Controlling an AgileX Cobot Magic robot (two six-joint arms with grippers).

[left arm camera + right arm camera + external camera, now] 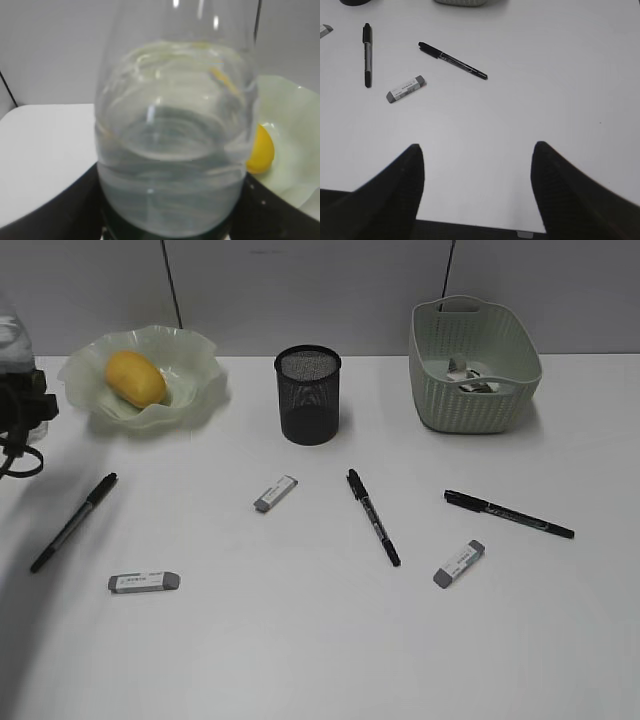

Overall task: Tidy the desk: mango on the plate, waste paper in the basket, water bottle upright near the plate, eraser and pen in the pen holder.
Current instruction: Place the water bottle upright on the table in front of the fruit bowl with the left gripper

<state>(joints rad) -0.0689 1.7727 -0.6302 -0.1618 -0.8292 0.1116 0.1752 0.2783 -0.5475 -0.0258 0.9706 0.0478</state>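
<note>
The mango (135, 378) lies in the wavy-rimmed plate (200, 352) at the back left. The waste paper (473, 378) lies inside the basket (440, 390) at the back right. The black mesh pen holder (308, 395) stands between them. Three pens (75, 520) (373, 517) (508, 513) and three erasers (144, 582) (276, 493) (459, 563) lie on the desk (300, 640). My left gripper (22, 405) (172, 222) is shut on the water bottle (175, 140), held left of the plate (292, 120); the mango (261, 150) shows beside it. My right gripper (477, 165) is open and empty above bare desk.
In the right wrist view a pen (452, 61), another pen (367, 54) and an eraser (406, 89) lie ahead of the jaws to the left. A grey wall runs behind the desk. The right arm is out of the exterior view.
</note>
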